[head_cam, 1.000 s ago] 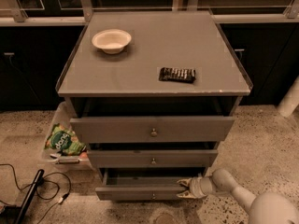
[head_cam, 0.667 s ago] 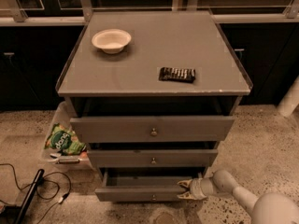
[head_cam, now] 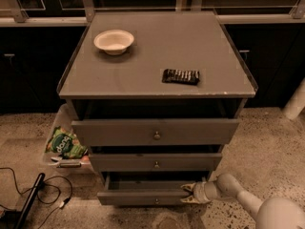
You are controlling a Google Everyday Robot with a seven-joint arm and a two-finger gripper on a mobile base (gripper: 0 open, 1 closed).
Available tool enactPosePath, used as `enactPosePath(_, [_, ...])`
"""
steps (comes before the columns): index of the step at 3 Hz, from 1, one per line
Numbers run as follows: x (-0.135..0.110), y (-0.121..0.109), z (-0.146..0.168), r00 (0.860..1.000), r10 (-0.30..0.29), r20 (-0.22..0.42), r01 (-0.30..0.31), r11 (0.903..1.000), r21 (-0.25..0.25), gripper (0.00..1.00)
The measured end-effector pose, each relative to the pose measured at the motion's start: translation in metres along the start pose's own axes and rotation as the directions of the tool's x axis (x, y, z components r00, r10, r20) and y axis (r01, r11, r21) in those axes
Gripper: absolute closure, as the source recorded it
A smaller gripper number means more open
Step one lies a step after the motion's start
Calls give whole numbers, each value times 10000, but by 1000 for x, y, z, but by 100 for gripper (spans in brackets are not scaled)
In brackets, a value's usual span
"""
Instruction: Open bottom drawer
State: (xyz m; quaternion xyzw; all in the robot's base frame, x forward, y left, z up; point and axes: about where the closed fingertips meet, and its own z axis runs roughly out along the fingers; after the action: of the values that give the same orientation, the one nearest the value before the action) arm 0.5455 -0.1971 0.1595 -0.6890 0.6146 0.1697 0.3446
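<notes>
**Claw at the right end of the bottom drawer**

The bottom drawer – the slimmest of three grey fronts under the desk – sits lowest, just above the speckled floor. It stands partly out, and a dark strip of its shallow inside shows behind the front panel. A small round knob sits at the middle of that panel.

The claw is low, below the front right corner of the desk, at the right end of the bottom drawer's front panel and touching it or very nearly so. It is spread, not pressed together or pinching the panel. The pale arm runs from it down toward the lower right.

Above, the middle drawer and the tall top drawer each stand a little out, the top one furthest.

On the desk, a white bowl stands near the back left corner. A dark flat packet lies toward the front edge, right of centre – well apart from the bowl.

On the floor beside the desk's left edge, a green bag lies in a clear bin. A black cable loops near it.
</notes>
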Motion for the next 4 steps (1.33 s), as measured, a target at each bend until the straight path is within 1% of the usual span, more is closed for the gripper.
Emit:
enactPosePath(1, [0, 0, 1, 10000, 9, 7, -9, 10000, -10, 35])
enactPosePath(2, [1, 11, 4, 9993, 43, 367, -32, 9996, -291, 12])
enactPosePath(3, [-1, 10, 1, 9993, 43, 367, -32, 9996, -291, 14])
enactPosePath(4, [-4, 46, -8, 9990, -166, 407, 185, 9987, -484, 38])
